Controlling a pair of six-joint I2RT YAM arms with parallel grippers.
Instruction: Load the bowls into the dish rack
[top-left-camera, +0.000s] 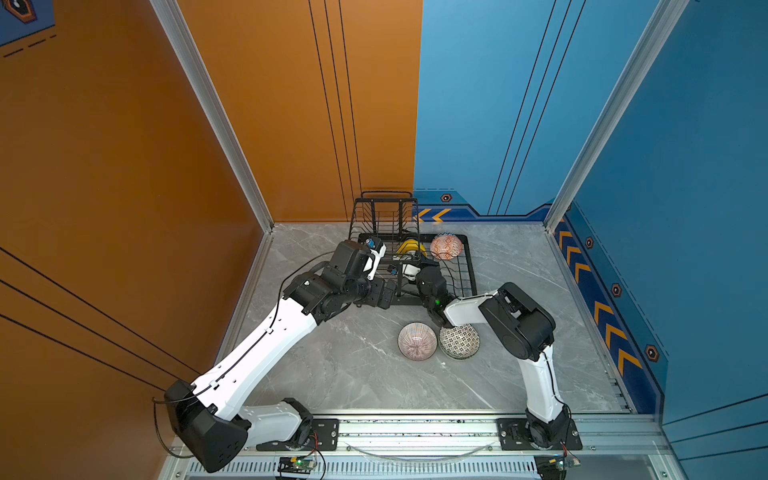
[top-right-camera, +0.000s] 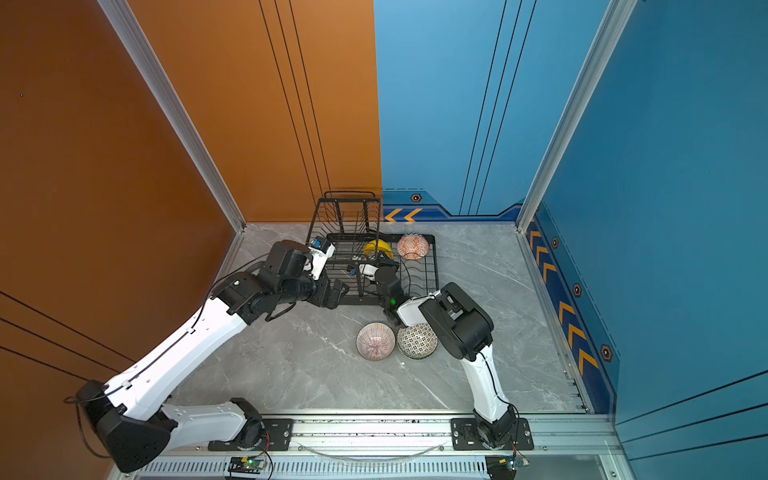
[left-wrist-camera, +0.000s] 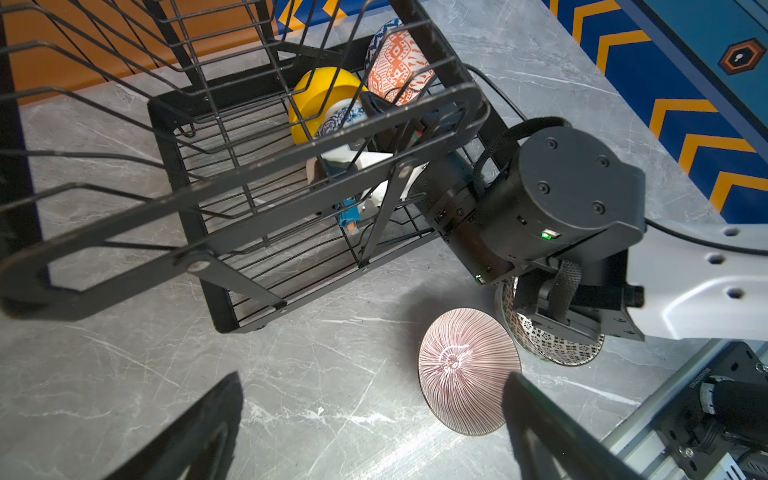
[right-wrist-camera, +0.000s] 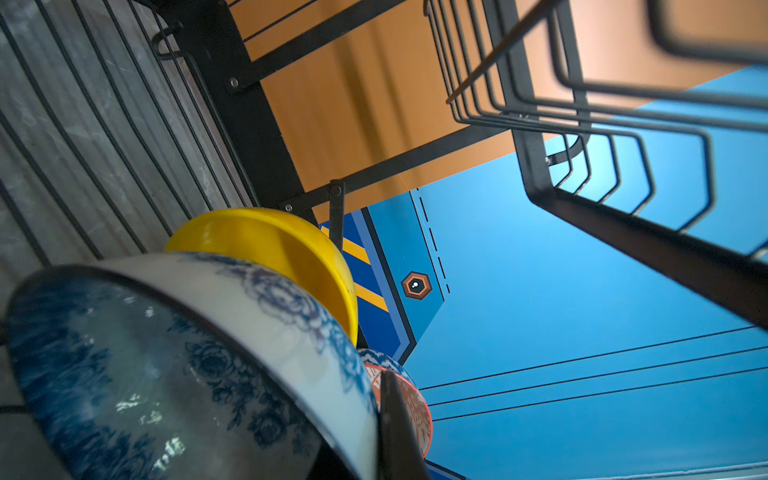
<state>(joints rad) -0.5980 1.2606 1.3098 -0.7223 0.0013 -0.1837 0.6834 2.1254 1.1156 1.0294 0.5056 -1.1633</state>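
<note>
Left gripper (left-wrist-camera: 374, 376) spread empty; right gripper (right-wrist-camera: 376, 413) pinches floral bowl (right-wrist-camera: 166, 374), one of five visible.

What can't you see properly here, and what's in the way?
- Right wrist view: the blue flowered bowl is blurred up close and cut off by the edge.
- Same view: the orange patterned bowl is mostly hidden behind that bowl.
- Both top views: the right arm covers part of the black-and-white bowl.
- Left wrist view: the fingers of the left gripper are blurred and cut off by the edge.
</note>
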